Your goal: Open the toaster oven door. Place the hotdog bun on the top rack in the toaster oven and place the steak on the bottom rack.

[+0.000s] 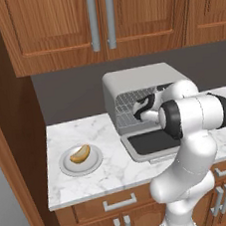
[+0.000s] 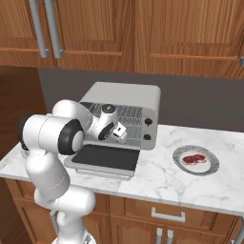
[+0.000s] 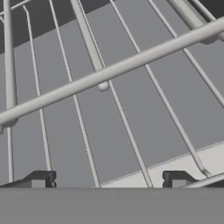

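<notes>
Lettering or brand marks cannot be made out on the toaster oven [image 2: 125,112] or anywhere else in the kitchen. The gripper [image 2: 119,132] is seen at the open mouth of the oven, pushed in among the wire shelves; in the hand view its two dark fingertips [image 3: 41,179] stand well apart, with nothing clamped between them. Thin silver wires of a rack [image 3: 131,109] run close in front of the fingertips, crossed by a thicker front bar, but which of the two shelves this is cannot be told, nor whether the tips touch it.

The toaster oven door [image 2: 106,157] is folded down flat on the marble counter [image 2: 157,178], its dark glass facing up, at six o'clock from the oven body. The hotdog bun [image 1: 80,154] lies on a grey plate [image 1: 71,168] at nine o'clock from the oven in the left base view, well apart from it. The steak [image 2: 193,159] lies on a second plate [image 2: 212,164] at three o'clock from the oven in the right base view. Wooden cabinets [image 2: 143,33] hang above.
</notes>
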Available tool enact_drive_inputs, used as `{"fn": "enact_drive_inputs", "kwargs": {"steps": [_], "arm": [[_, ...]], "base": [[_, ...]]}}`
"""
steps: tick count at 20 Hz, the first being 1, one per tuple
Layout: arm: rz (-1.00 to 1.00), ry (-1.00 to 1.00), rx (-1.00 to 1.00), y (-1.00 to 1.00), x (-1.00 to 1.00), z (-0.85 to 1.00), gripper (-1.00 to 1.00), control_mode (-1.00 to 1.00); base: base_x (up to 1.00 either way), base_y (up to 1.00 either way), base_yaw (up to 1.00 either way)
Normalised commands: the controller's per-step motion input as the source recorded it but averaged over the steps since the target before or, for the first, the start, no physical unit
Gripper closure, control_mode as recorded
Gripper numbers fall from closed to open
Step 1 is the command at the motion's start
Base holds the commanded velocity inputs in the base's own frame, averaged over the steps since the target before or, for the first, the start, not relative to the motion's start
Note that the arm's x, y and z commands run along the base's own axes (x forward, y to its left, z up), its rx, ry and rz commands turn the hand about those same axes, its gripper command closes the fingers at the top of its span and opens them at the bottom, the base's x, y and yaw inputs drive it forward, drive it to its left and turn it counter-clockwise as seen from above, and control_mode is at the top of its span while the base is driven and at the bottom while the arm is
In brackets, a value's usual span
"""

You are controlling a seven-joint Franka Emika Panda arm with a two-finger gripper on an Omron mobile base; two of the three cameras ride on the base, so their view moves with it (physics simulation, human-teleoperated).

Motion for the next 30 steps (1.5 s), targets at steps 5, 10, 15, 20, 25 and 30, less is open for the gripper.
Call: {"fn": "enact_drive_inputs", "kwargs": {"steps": [5,10,15,20,25,30], "arm": [[0.14,0.01,-0.18,0.15,-0.38,-0.76,1.0,-1.0],[0.15,0.0,-0.14,0.12,-0.5,-0.76,1.0,-1.0],[0.15,0.0,-0.12,0.1,-0.51,-0.73,1.0,-1.0],[0.16,0.03,-0.15,0.12,-0.47,-0.68,1.0,-1.0],[0.19,0.06,-0.15,0.1,-0.51,-0.68,1.0,-1.0],[0.21,0.12,-0.13,0.08,-0.51,-0.65,1.0,-1.0]], "base": [[0.0,0.0,0.0],[0.0,0.0,0.0],[0.0,0.0,0.0],[0.0,0.0,0.0],[0.0,0.0,0.0],[0.0,0.0,0.0]]}}
